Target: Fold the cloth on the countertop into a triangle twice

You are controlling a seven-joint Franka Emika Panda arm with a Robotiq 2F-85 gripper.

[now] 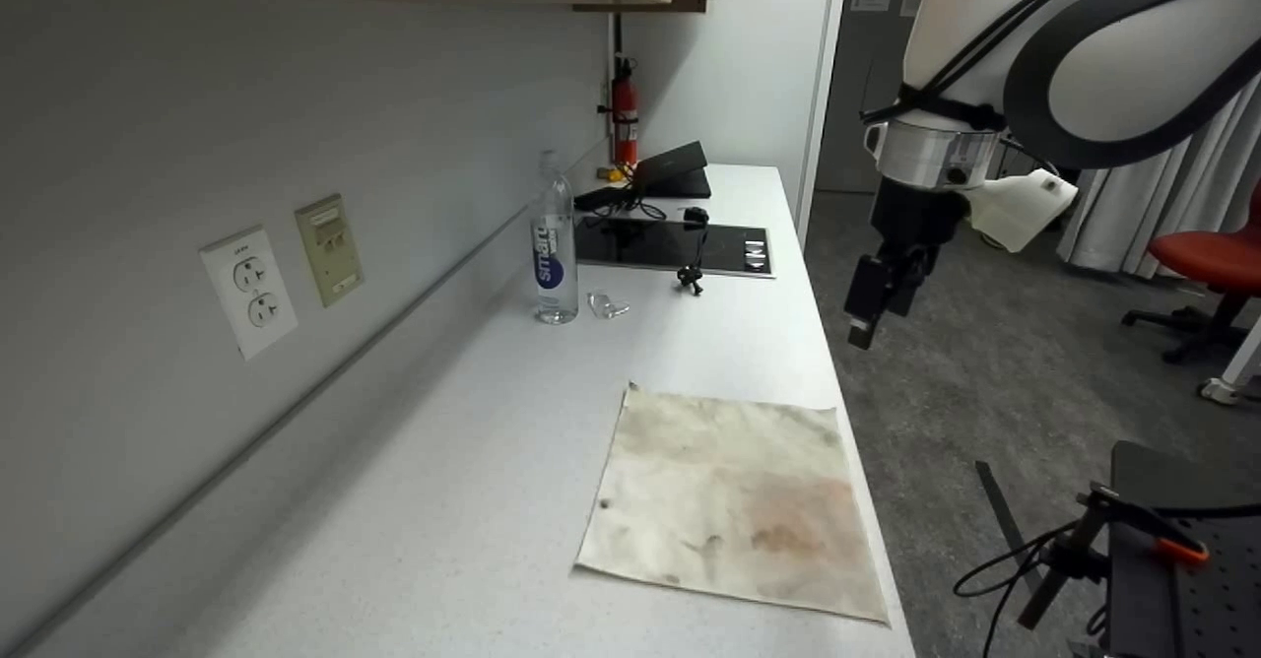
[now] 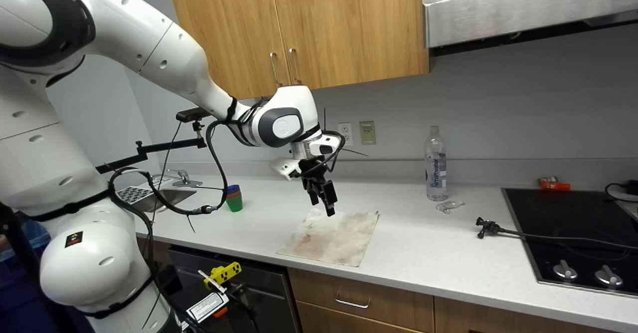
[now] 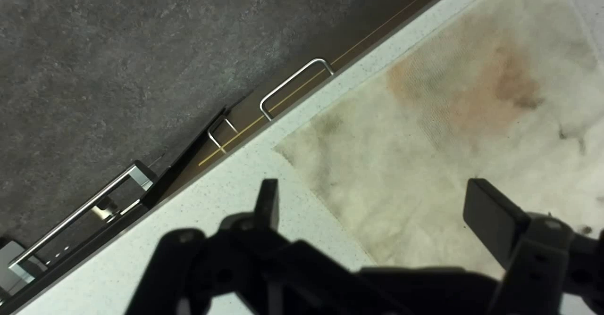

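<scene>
The cloth is a stained off-white square with brownish patches. It lies flat and unfolded on the white countertop, close to the front edge. It also shows in an exterior view and fills much of the wrist view. My gripper is open and empty, its two fingers wide apart. It is above the counter, apart from the cloth, with a cloth edge and one corner seen beyond the fingers. The gripper also shows in both exterior views.
A clear water bottle and a small clear plastic piece stand near the wall. A black cable mount lies by the cooktop. Stacked coloured cups are near the sink. Wooden cabinets hang above.
</scene>
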